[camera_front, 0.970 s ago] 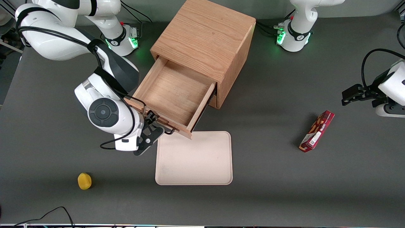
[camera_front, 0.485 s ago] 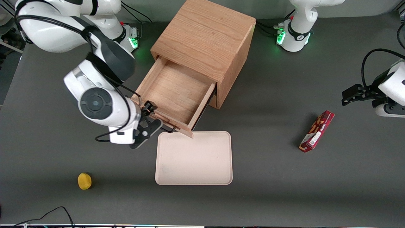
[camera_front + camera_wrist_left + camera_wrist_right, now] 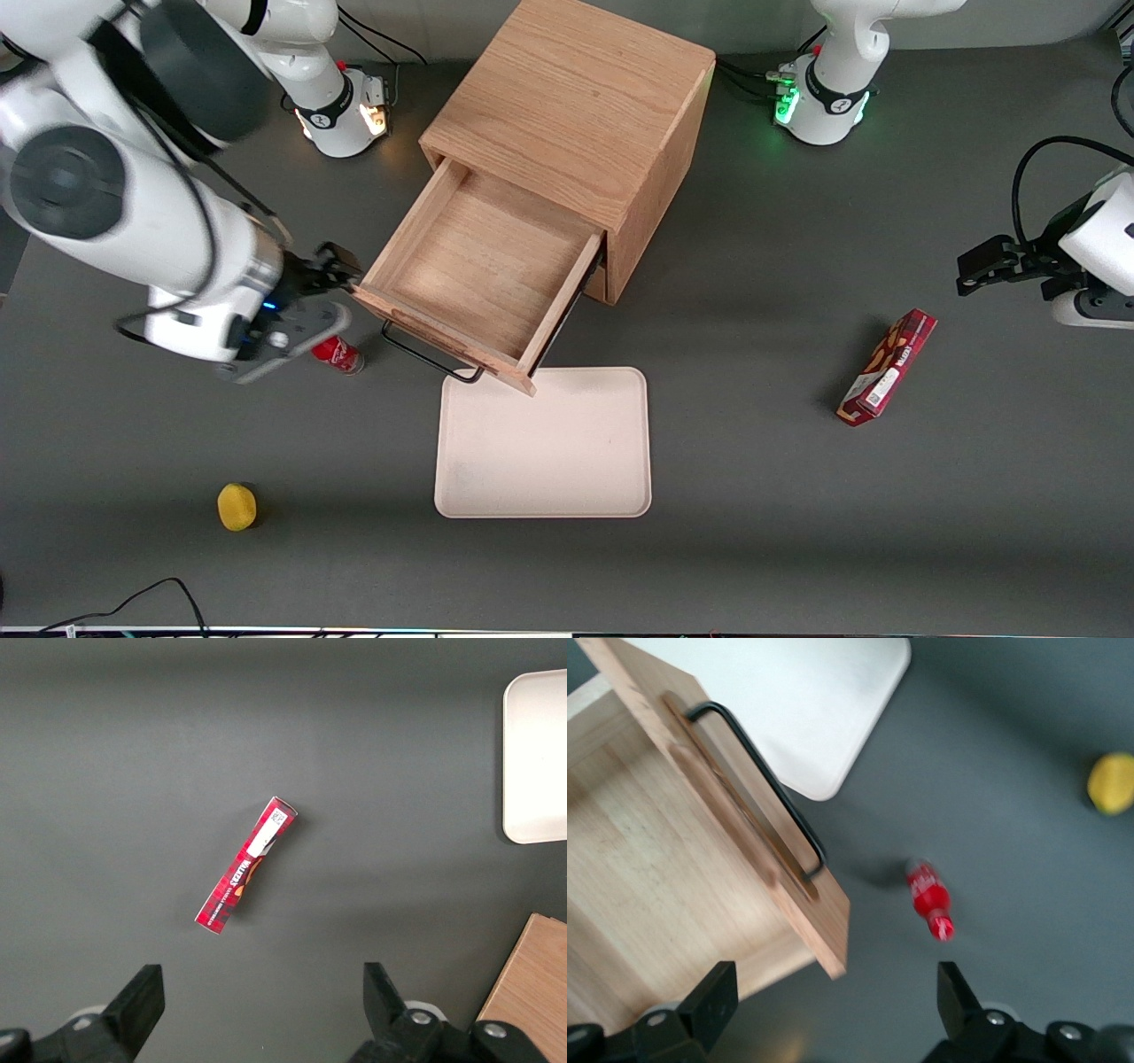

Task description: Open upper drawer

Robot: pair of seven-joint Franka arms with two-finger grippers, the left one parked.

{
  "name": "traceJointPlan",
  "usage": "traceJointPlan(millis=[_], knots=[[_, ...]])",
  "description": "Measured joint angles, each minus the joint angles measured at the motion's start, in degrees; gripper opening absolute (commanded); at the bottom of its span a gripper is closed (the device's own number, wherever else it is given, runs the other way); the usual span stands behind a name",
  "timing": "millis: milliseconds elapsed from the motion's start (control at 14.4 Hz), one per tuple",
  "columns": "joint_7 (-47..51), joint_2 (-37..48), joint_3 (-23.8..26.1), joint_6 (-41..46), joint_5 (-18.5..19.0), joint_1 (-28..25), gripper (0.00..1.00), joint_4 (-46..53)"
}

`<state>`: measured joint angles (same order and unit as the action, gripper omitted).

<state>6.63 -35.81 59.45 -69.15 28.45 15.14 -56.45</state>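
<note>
Nearest the front camera, a yellow fruit (image 3: pixel 236 507) and a pale tray (image 3: pixel 543 443) lie in front of the cabinet (image 3: pixel 567 115). The upper drawer (image 3: pixel 478 266) stands pulled well out, its empty box exposed (the task looks essentially done). Its bar handle (image 3: pixel 430 354) runs along the drawer front. The gripper (image 3: pixel 341 266), fingers spread and holding nothing, hovers beside the drawer's corner, above a red bottle (image 3: pixel 338 354).
</note>
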Motion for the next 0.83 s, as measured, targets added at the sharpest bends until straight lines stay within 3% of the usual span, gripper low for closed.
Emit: traceJointPlan(millis=[485,832], knots=[[4.1,11.5,0.2,0.4,-9.5,16.1,1.0,-6.4],[6.8,22.3,0.3,-6.7,-16.6,26.1,1.0,-17.8]])
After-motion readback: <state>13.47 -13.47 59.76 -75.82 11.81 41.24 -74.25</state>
